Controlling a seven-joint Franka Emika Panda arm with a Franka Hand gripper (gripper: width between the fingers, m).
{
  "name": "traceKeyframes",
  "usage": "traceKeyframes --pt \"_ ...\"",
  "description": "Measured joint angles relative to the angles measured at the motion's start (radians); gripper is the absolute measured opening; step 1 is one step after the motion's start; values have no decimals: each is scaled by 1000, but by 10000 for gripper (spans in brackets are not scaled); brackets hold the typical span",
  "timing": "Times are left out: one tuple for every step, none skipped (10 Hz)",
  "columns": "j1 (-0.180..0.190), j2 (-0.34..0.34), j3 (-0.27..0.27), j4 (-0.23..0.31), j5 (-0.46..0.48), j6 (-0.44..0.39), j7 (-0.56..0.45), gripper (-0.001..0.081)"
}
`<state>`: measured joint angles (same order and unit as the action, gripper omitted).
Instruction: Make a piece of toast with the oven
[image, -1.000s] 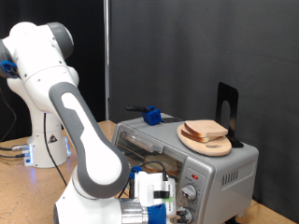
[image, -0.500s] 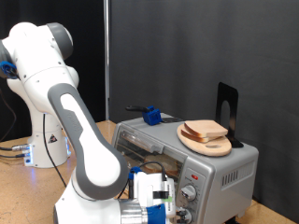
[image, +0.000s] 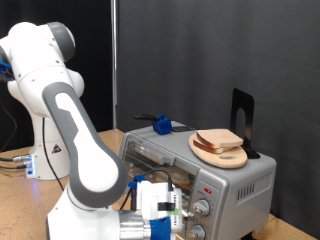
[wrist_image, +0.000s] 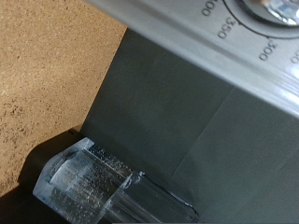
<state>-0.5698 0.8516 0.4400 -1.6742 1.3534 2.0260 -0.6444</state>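
Hovering low at the exterior view's bottom edge, close against the knob panel of the oven (image: 205, 172): the gripper (image: 178, 214). Impossible to tell how wide its fingers stand, since arm and hand bulk cover them there; nothing seen between them. Only one translucent fingertip (wrist_image: 89, 182) visible in the wrist view, just beside the dark grey backdrop, with dial numerals (wrist_image: 227, 28) printed on the silver panel above and the sandy tabletop (wrist_image: 47, 65) off to one side.

Further back, resting on the oven's flat top: a round wooden board (image: 218, 152) carrying pale, brown-crusted bread (image: 220, 140), two slices stacked. Also up there, a small blue object (image: 161, 124) and a black stand (image: 243, 120).

Judging progress: hard to see through the glass door, so unclear whether the piece of toast lies on the rack inside. Bread on the board apparently untouched. Work now seemingly at the knobs, whether heating has begun unknown.
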Motion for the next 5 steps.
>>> traceKeyframes --pt "-9 -12 -12 -5 -42 -36 45 522" --pt "-24 -29 -27 -17 -86 -81 91 659" --pt "-40 -49 -41 -31 -123 -128 138 776" --pt "-57 -71 -50 -46 -142 -162 171 776" --pt "-71 -96 -58 -64 -157 -179 200 799"
